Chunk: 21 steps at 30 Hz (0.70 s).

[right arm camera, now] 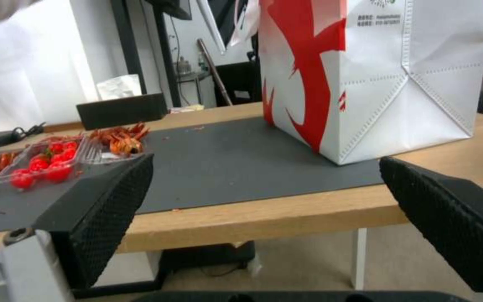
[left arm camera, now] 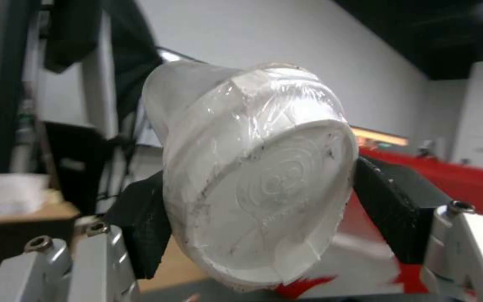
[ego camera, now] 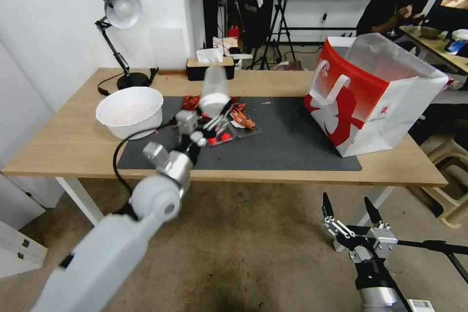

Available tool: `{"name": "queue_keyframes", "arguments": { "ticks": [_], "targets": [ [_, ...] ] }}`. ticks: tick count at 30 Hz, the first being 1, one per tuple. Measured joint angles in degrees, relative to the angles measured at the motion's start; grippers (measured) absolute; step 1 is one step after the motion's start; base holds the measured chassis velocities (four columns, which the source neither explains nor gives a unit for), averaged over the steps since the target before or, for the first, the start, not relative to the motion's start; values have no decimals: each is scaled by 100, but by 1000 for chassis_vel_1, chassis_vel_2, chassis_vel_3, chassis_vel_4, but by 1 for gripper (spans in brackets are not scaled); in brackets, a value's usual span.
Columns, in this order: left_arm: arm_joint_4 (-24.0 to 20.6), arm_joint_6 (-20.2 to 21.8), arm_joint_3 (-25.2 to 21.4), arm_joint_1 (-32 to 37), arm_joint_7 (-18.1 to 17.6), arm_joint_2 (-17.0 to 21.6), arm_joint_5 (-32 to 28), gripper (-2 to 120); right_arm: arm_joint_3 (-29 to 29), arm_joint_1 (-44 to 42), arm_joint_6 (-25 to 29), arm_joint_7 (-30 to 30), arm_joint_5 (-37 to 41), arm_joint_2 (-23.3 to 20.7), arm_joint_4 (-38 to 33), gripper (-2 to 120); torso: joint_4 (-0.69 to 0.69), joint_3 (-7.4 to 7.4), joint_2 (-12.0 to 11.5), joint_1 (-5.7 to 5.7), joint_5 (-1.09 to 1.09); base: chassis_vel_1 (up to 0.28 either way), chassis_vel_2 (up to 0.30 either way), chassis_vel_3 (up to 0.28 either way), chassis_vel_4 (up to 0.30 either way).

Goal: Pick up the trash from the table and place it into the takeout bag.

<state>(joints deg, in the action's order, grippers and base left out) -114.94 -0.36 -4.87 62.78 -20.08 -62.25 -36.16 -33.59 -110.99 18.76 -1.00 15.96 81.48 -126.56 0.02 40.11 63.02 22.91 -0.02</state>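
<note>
My left gripper (ego camera: 214, 121) is shut on a clear white-lidded cup (ego camera: 214, 90) and holds it tilted above the middle of the dark mat (ego camera: 292, 141) on the table (ego camera: 63, 141). In the left wrist view the cup (left arm camera: 258, 176) sits between the two black pads (left arm camera: 141, 226), lid end toward the camera. The takeout bag (ego camera: 370, 102) stands open at the table's right end, to the right of the cup. More trash lies on the mat: a clear tray of red tomatoes and crayfish shells (ego camera: 234, 124). My right gripper (ego camera: 351, 209) hangs open in front of the table's front edge, facing the bag (right arm camera: 375, 75).
A white bowl (ego camera: 129, 112) sits at the mat's left end. A black desk lamp (ego camera: 119, 9) and a tissue box (ego camera: 209, 66) stand along the back edge. A beige stool (ego camera: 451, 185) is to the table's right. The mat (right arm camera: 241, 163) lies bare between tray (right arm camera: 46, 161) and bag.
</note>
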Motion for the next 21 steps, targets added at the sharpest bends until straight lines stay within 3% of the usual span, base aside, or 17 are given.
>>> {"name": "queue_keyframes", "arguments": {
  "ticks": [3,4,7,8,9,11,12,15,19,21],
  "targets": [
    [95,-291,111,-438,560,228,-461,71,1,-14,9,4,-9,23,-23,100,-2,0,0,0,0,0,0,0,0],
    [95,-291,111,-438,560,228,-461,71,1,-14,9,4,-9,23,-23,100,-2,0,0,0,0,0,0,0,0],
    [410,-505,535,-1340,1489,455,-1234,71,-2,-31,8,5,-23,54,-78,100,-2,0,0,0,2,0,0,0,0],
    [410,-505,535,-1340,1489,455,-1234,71,-2,-31,8,5,-23,54,-78,100,-2,0,0,0,2,0,0,0,0],
    [601,-550,746,-1767,1710,450,-1402,71,-2,-31,-2,4,-44,67,-94,100,-2,0,0,1,1,0,0,0,0],
    [976,-562,1163,-2568,1934,268,-1700,71,0,-32,-27,-4,-78,101,-121,100,-1,0,0,1,3,0,0,0,0],
    [976,-562,1163,-2568,1934,268,-1700,71,0,-32,-27,-4,-78,101,-121,100,-1,0,0,1,3,0,0,0,0],
    [1698,-549,1806,-3572,2021,-359,-1873,71,-40,-54,-54,-24,-112,129,-128,100,-3,1,0,1,4,0,0,0,0],
    [2191,-553,2298,-4200,2144,-748,-1999,71,-94,-72,-58,-31,-111,162,-131,100,-4,0,0,1,4,0,0,0,0],
    [2752,-612,2740,-4833,2444,-1100,-2085,71,-141,-82,-54,-34,-94,213,-121,100,-3,0,0,1,4,0,0,0,0]
  ]
}}
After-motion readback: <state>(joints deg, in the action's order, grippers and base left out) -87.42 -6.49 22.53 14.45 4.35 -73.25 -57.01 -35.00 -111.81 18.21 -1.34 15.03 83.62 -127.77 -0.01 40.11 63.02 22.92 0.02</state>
